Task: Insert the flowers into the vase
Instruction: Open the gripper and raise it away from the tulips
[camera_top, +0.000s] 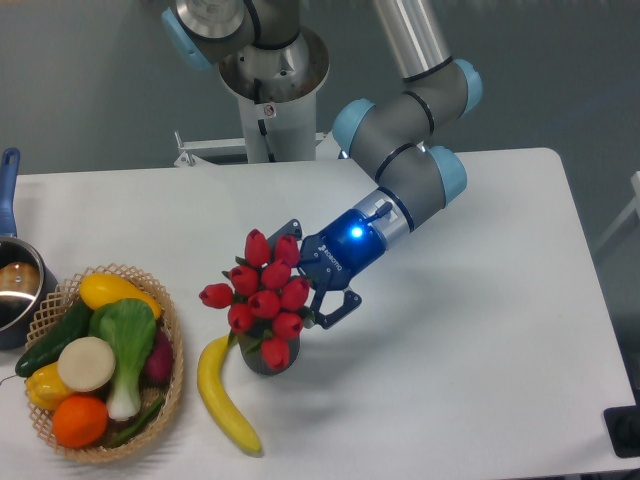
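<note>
The table (480, 330) carries everything, and the arm (405, 165) reaches down from twelve o'clock toward its middle. At nine o'clock of the scene sits a woven basket (172, 385) of vegetables and fruit, with a pot (15, 285) just past it at the far edge, and a banana (222, 395) lies at about seven o'clock of the vase.

The flowers (262, 297) stand as a tight red bunch with their stems apparently down in the vase (262, 360), of which only a dark sliver shows under the lowest heads. The bunch leans slightly toward ten o'clock and overhangs the vase mouth all round.

The gripper (318, 282) sits at three o'clock of the bunch, its fingers (340, 310) spread wide with nothing clamped between them, the near finger just beside the outer tulip heads.

The step in hand looks like release and retreat. To do it well, I would keep the jaws apart and draw back along the gripper's own axis toward two o'clock, away from the heads, rising a little so no finger catches a leaf or drags the top-heavy bunch. The vase is light and narrow, so any sideways brush could tip it onto the banana
</note>
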